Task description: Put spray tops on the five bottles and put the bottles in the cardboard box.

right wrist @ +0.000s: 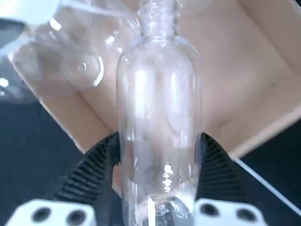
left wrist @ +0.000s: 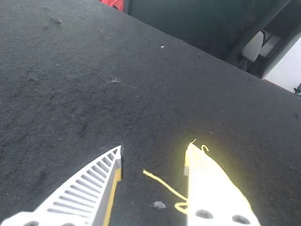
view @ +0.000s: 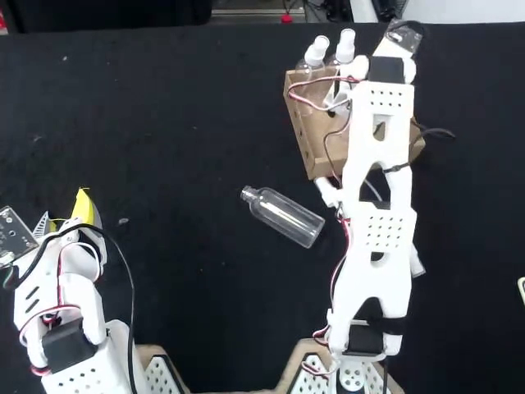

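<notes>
At the left of the table, the left gripper hangs raised over bare black cloth, its fingers spread with nothing between them, well apart from everything the task concerns. Near the middle lies a loose bottle on its side with no spray top. Its long axis runs on a diagonal, the bare neck pointing toward the far left and the base toward the right arm, which passes just beside it and is clearly the nearer arm. Farther right stands the cardboard box, with two capped bottles upright at its far end, white spray tops rising above the rim. The right gripper is clamped on a held bottle, black pads pressing both sides of its lower body. This bottle's axis points away from the wrist, and its threaded neck appears bare. It hangs over the box's open interior beside the two already inside, so the coming move looks like a lowering into the free part of the box, though the bottle seems to lack its top.
</notes>
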